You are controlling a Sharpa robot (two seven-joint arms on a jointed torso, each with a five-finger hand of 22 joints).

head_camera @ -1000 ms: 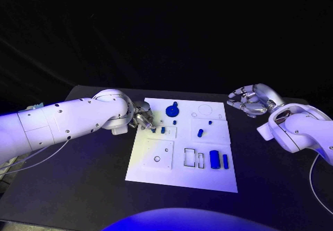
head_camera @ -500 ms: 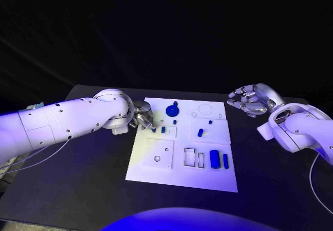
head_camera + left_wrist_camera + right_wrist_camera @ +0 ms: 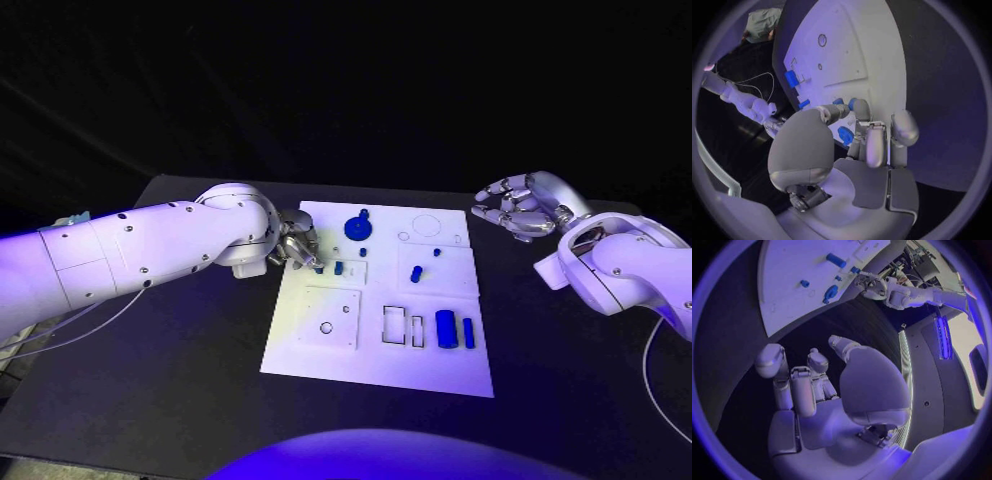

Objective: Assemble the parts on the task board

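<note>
Upright, small blue part (image 3: 319,268) pinched by left robot hand (image 3: 299,250) over task board (image 3: 378,364), right robot hand (image 3: 515,210) curled, grasping nothing.

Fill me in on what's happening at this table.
The robot is assembling small blue parts on the white task board. Its left hand is at the board's left edge, fingertips down by a small blue part; whether it grips one is unclear. The right hand hovers off the board's far right corner, fingers curled, holding nothing.
</note>
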